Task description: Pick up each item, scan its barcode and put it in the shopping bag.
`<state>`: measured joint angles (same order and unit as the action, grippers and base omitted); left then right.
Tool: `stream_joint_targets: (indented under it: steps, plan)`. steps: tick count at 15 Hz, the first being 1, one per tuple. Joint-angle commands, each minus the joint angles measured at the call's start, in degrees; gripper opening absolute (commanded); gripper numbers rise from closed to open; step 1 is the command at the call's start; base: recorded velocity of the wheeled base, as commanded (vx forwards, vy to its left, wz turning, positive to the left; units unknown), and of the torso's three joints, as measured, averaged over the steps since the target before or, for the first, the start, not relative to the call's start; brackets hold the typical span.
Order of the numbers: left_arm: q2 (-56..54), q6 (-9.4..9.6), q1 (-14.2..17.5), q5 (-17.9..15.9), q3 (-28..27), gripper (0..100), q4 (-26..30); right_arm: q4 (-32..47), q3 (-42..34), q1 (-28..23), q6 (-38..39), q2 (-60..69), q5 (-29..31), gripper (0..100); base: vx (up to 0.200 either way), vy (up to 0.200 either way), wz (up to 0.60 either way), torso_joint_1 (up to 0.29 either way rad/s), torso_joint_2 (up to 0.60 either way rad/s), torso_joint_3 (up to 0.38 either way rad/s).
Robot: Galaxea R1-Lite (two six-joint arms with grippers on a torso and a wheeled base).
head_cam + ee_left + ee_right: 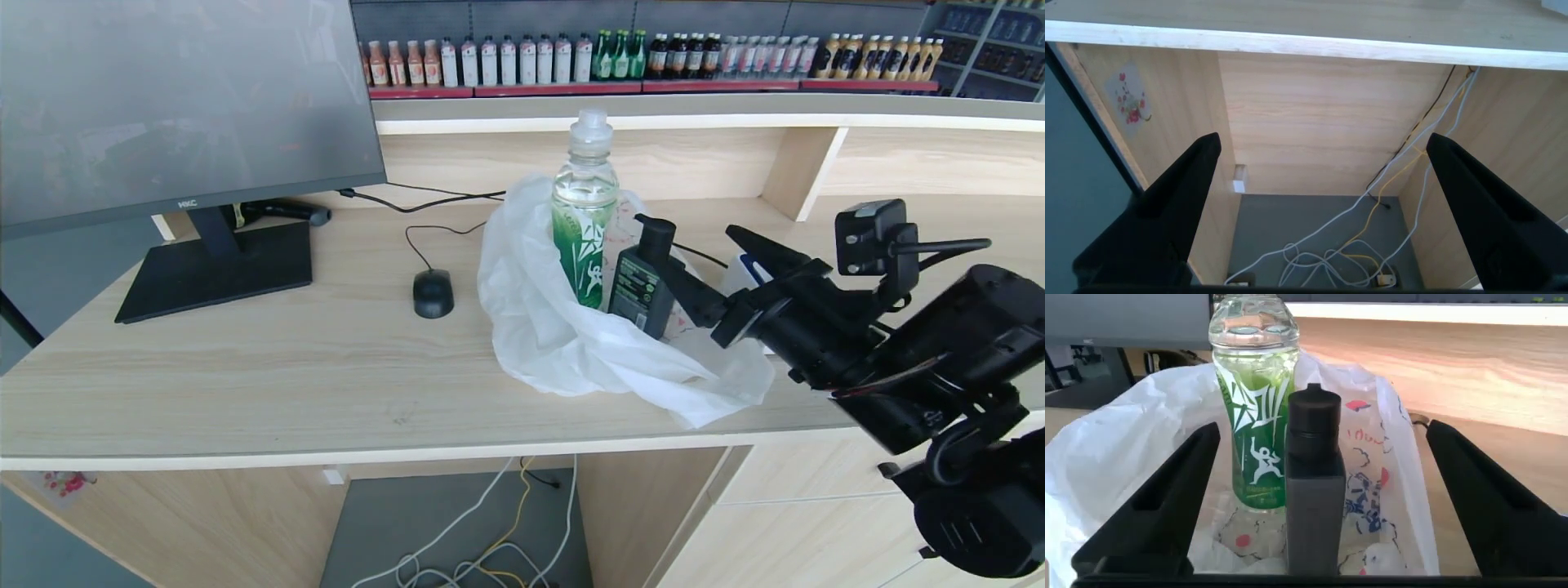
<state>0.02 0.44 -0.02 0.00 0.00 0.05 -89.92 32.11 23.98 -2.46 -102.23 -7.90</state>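
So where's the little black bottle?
In the head view, the black bottle stands upright inside the white shopping bag, right of centre on the counter. It is beside the green-labelled bottle, just ahead of the right gripper.

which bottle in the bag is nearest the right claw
The short dark bottle with the black cap. It stands right in front of the open right claw, while the taller clear green-labelled bottle stands beyond it, farther from the claw.

head: high, forward and down, tabletop [245,384] at mid range
left wrist: above tabletop edge, facing the recess [1315,139] and cables [1331,257]
right wrist: close, near level, facing the shopping bag [1118,449]
shared: head and right wrist, the shopping bag
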Motion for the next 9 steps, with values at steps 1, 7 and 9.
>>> stream_joint_targets:
  steps: [1,7,9]
  plan:
    - [-0.02,0.0,0.02,0.0,0.0,100,-0.05,-0.08,-11.37,0.19,0.27,14.43,-0.01,100,0.0,0.0,0.0,0.0,0.0,0.0]
    - [-0.02,0.0,-0.06,0.0,0.0,100,-0.05,2.29,-32.02,0.19,6.42,45.89,0.43,100,0.0,0.0,0.0,0.0,0.0,0.0]
    - [-0.02,0.0,-0.06,0.0,0.0,100,0.04,21.36,-32.11,0.28,7.12,61.54,0.25,100,0.0,0.0,0.0,0.0,0.0,0.0]
